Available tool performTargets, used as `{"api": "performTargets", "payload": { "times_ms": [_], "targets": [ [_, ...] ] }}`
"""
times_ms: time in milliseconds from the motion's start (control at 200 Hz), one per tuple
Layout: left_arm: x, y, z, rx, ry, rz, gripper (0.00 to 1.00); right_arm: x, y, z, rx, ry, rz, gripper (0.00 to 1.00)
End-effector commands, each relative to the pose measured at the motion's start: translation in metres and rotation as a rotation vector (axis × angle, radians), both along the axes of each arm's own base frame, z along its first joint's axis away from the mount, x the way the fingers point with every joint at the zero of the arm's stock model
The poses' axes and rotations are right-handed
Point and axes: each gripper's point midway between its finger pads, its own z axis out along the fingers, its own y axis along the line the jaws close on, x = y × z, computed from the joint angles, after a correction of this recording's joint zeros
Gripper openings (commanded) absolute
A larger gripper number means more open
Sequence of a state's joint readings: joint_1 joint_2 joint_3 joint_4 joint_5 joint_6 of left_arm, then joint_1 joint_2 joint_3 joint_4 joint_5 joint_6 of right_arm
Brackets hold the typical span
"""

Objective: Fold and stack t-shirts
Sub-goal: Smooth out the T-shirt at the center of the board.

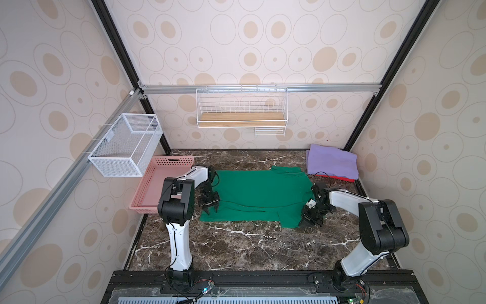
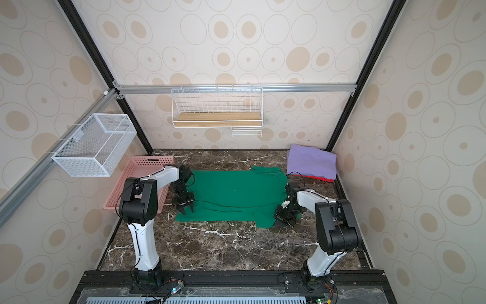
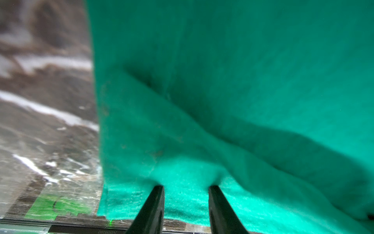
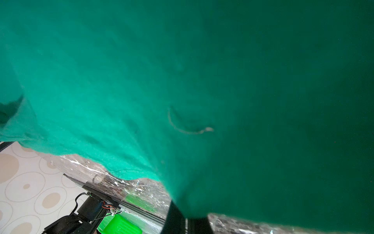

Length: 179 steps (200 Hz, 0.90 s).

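The green t-shirt (image 1: 260, 192) (image 2: 236, 189) lies spread flat mid-table, with a sleeve at the near right. My left gripper (image 1: 212, 210) (image 2: 187, 210) (image 3: 186, 187) is open at the shirt's near left corner, both fingertips pressing down on the cloth (image 3: 222, 81). My right gripper (image 1: 305, 223) (image 2: 278, 222) (image 4: 187, 216) is shut on the shirt's near right edge, beside the sleeve, and the cloth (image 4: 182, 81) bunches at its tips. A folded lavender t-shirt (image 1: 332, 162) (image 2: 311, 160) rests on a red t-shirt (image 1: 342, 179) (image 2: 319, 179) at the back right corner.
A pink perforated basket (image 1: 172, 158) stands at the table's left edge behind my left arm. A white mesh basket (image 1: 126, 144) hangs on the left wall, and a wire shelf with a wooden board (image 1: 242, 117) on the back wall. Bare marble tabletop (image 1: 236, 244) lies in front.
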<state>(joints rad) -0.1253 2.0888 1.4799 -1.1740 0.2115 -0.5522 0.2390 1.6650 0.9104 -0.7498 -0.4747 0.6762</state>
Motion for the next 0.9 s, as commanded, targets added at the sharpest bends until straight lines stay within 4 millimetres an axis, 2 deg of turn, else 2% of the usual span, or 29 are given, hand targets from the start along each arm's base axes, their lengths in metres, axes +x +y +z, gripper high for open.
{"api": "performTargets", "payload": {
  "times_ms": [0,250,416,891],
  "targets": [
    [0.002,0.004,-0.003,0.007,0.017,-0.003,0.39,0.001,-0.003,0.014,-0.020,-0.013,0.020,0.03],
    [0.000,0.005,-0.003,0.011,0.018,-0.007,0.40,0.017,-0.001,0.029,-0.024,-0.044,0.031,0.03],
    [-0.002,0.006,-0.003,0.015,0.022,-0.010,0.39,0.034,0.002,0.036,-0.027,-0.066,0.046,0.03],
    [-0.001,0.008,0.001,0.033,0.023,-0.015,0.39,0.084,0.013,0.033,-0.015,-0.082,0.071,0.03]
  ]
}}
